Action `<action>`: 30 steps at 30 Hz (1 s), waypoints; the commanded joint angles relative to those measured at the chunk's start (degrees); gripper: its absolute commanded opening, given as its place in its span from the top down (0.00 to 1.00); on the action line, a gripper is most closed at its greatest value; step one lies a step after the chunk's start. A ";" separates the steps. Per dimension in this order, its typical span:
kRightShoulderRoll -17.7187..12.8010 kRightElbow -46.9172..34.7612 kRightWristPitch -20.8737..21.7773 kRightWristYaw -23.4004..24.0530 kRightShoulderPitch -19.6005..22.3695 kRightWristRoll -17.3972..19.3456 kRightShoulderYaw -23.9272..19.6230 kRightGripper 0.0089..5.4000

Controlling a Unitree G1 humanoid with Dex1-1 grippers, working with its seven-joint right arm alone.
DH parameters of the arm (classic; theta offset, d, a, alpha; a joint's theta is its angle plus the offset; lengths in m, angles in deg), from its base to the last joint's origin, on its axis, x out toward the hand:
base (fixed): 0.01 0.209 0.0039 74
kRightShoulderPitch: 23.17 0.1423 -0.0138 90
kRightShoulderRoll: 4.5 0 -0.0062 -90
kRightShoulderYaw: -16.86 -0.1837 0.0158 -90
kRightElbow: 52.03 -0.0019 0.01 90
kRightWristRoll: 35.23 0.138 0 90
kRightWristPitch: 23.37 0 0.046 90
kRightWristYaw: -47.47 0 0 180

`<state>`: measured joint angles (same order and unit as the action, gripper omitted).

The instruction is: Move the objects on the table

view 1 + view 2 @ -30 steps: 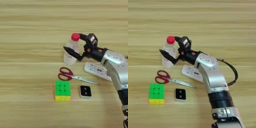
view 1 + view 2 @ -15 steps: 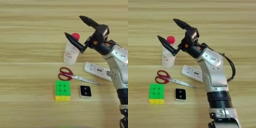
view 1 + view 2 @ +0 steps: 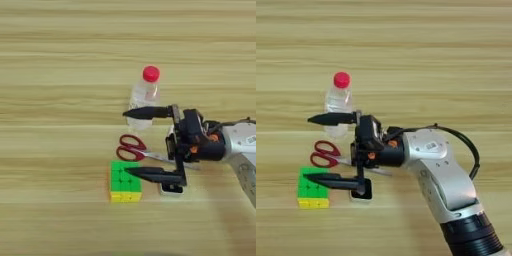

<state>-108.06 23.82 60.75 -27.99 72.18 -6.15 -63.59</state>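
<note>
My right gripper is open wide and hangs over the red-handled scissors, which lie flat on the table. One black finger crosses the foot of the clear bottle with the red cap. The other finger reaches over the right edge of the green-yellow puzzle cube. The small white square device peeks out below that finger. The bottle stands upright and free. The remote control is hidden behind my wrist.
My silver forearm runs in from the bottom right, with a black cable looped beside it. Bare wooden table lies to the left and at the back.
The gripper, around the bottle a second ago, lifted off and has now swung down and forward over the scissors. The bottle has stayed upright.
</note>
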 commanded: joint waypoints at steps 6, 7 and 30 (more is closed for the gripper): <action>-3.69 4.58 2.20 -1.27 1.34 -8.35 3.17 0.00; -3.51 5.32 2.95 -1.07 1.47 -9.52 3.58 0.00; 0.66 11.71 8.02 2.46 3.13 -17.39 5.99 0.21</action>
<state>-106.98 36.74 67.38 -27.83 72.05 -23.56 -56.37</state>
